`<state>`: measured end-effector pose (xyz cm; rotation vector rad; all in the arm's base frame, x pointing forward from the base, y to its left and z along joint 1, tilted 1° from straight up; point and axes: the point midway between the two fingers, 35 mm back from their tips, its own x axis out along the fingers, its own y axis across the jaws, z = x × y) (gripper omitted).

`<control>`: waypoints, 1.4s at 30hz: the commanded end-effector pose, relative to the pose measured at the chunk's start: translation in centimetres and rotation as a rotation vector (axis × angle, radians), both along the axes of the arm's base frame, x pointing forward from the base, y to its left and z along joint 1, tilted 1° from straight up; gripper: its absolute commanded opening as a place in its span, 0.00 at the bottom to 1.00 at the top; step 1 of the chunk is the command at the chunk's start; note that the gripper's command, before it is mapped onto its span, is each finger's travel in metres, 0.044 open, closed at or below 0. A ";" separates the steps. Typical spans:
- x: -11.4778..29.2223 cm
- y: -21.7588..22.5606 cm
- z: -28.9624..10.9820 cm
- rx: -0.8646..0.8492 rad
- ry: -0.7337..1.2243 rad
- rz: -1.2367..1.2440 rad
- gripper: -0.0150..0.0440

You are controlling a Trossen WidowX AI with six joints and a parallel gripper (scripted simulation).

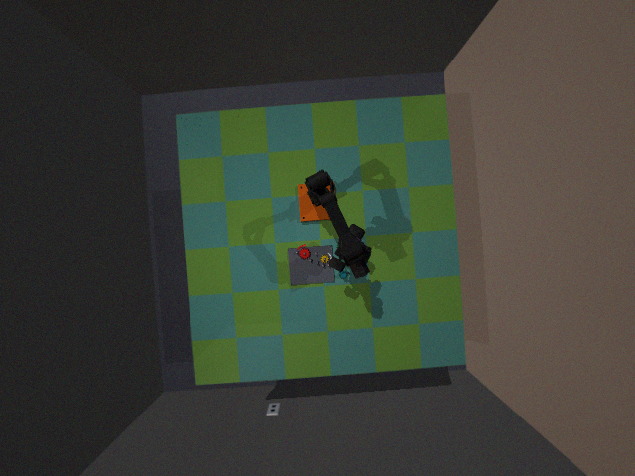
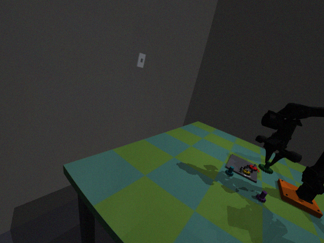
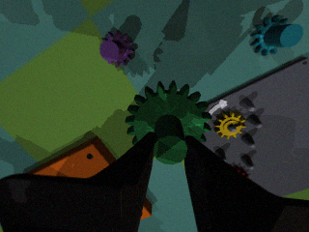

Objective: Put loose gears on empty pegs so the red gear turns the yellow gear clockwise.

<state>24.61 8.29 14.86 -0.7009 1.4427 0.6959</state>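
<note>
My gripper [image 2: 268, 165] [image 3: 169, 140] is shut on the stem of the green gear [image 2: 264, 168] [image 3: 159, 111] and holds it in the air, beside the board in the wrist view. The grey board [image 1: 308, 277] [image 2: 236, 160] [image 3: 290, 145] carries the red gear [image 1: 304, 251] [image 2: 253, 167] [image 3: 239, 170], the yellow gear [image 1: 324, 259] [image 2: 246, 171] [image 3: 225, 127] and several short empty pegs. A teal gear [image 1: 343, 275] [image 2: 230, 171] [image 3: 266, 38] stands by the board's edge. A purple gear [image 2: 261, 197] [image 3: 117, 48] stands farther off; the overhead view does not show it.
The orange base plate [image 1: 308, 212] [image 2: 290, 192] [image 3: 72, 161] of the arm lies near the board. A white arrow [image 3: 218, 106] is beside the yellow gear. The arm hides part of the table beside the board in the overhead view.
</note>
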 end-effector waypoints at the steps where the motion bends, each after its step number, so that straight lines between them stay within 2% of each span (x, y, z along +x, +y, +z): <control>1: 0.1 -0.1 1.0 -0.002 -0.010 -0.007 0.25; 16: -0.6 -0.6 3.9 -0.007 -0.007 -0.017 0.25; 42: 1.3 -5.0 0.7 -0.011 -0.008 -0.017 0.25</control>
